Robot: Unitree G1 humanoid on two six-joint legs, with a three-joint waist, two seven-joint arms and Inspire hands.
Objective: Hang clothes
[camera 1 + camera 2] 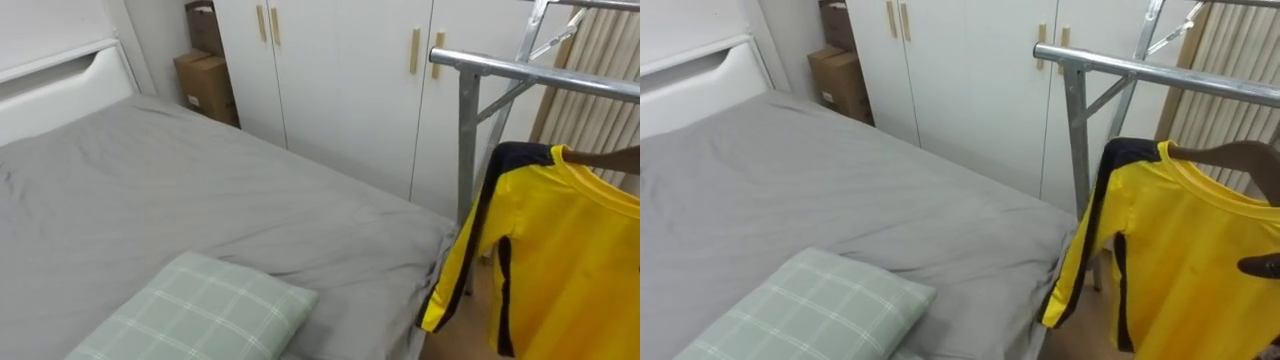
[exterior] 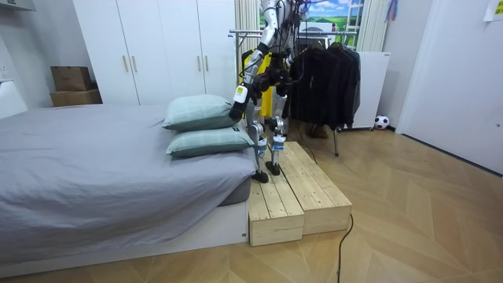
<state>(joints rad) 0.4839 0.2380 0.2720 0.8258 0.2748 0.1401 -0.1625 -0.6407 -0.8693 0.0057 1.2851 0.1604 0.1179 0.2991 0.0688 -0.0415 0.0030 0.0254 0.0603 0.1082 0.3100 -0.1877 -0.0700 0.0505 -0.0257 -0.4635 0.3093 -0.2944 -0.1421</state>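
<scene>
The room has a wood floor and white walls. A big bed with a grey sheet takes up most of it, and its white headboard is at the far left. Behind the bed stands a white wardrobe with light wood handles. Just right of it is a metal rack, and its post stands between the bed's corner and the shirt. In the room view, dark clothes hang on the rack. The robot stands on a low wood step right beside the bed, with the rack in front of it. The yellow shirt has dark trim. It hangs on a brown hanger below the rack's top bar, off to the right of the bed. I cannot tell if the hanger is hooked on the bar. Two green checked pillows lie one on top of the other at the bed's edge, near the robot. Two brown boxes are stacked in the corner by the wardrobe. A white label on the lower one is too small to read. A ball sits on the floor past the rack. The left hand hangs low next to the top pillow. I cannot tell if it is spread or closed. The right hand shows as a dark tip over the shirt's front at the edge, and I cannot tell its state either.
</scene>
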